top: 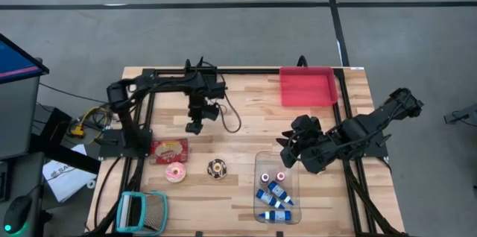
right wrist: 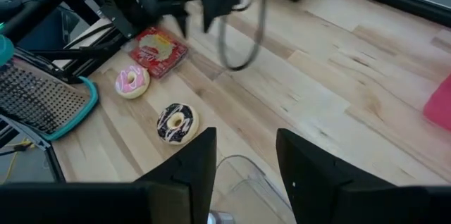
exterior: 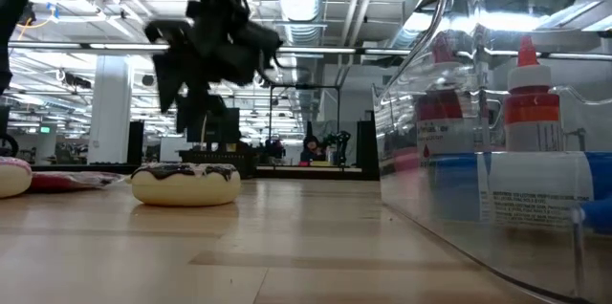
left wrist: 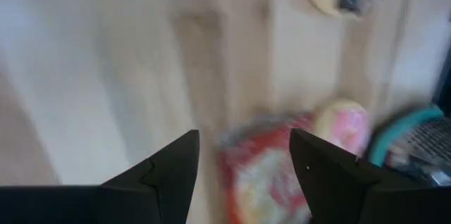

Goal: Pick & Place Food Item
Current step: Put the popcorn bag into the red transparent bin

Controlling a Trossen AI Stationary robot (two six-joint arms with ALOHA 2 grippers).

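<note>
Seemingly, red packet (top: 169,148) lies to the front-left of open left jaws.

Wood, plastic and icing
Pale planked wooden table (top: 246,129); smooth red plastic tray (top: 307,86); clear glossy plastic bin (top: 277,186); shiny chocolate-iced donut (right wrist: 177,122); pink-iced donut (right wrist: 132,81); crinkly glossy red packet (top: 170,148).

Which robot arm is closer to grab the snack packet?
The left. Its tool hangs open over bare table, behind and to the right of the red snack packet beside the pink-iced doughnut. The right tool sits across the table by the clear plastic bin.
</note>
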